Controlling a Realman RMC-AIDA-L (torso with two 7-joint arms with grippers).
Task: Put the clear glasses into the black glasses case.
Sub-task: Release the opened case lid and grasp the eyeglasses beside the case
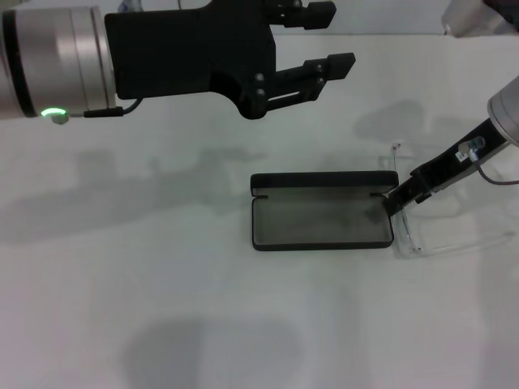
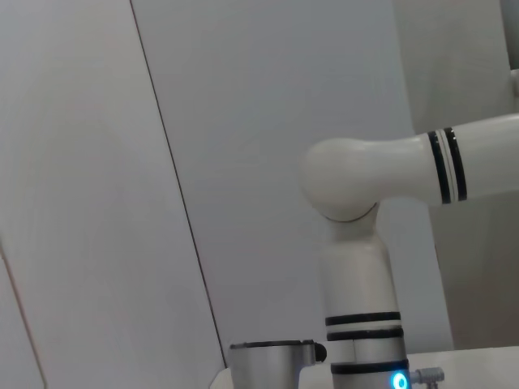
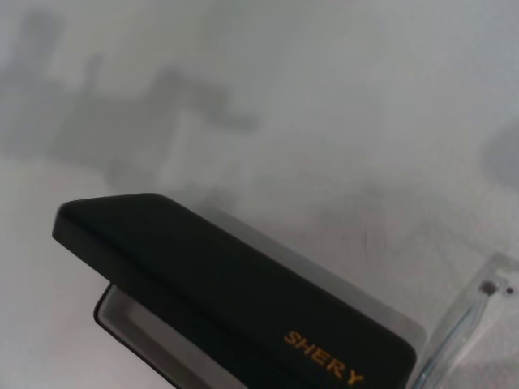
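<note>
While the right pincer (image 1: 395,200) reached in low from the robot's right, its dark tip lay at the right end of the black glasses case (image 1: 321,212), where the case and the clear glasses (image 1: 413,235) met; its fingers were partly open, and whether they had hold of anything could not be told. Open on the white counter (image 1: 162,308), near the middle of the head view, the case showed its grey lining, with the lid standing along the far edge. From the right wrist view the lid's outer face bore orange "SHERY" lettering (image 3: 324,369). Outside the case, just beside its right end, the clear glasses rested on the counter, their transparent front running alongside that end. High and well apart from the case, the left pincer (image 1: 322,39) hung with its two fingers spread and nothing between them.
</note>
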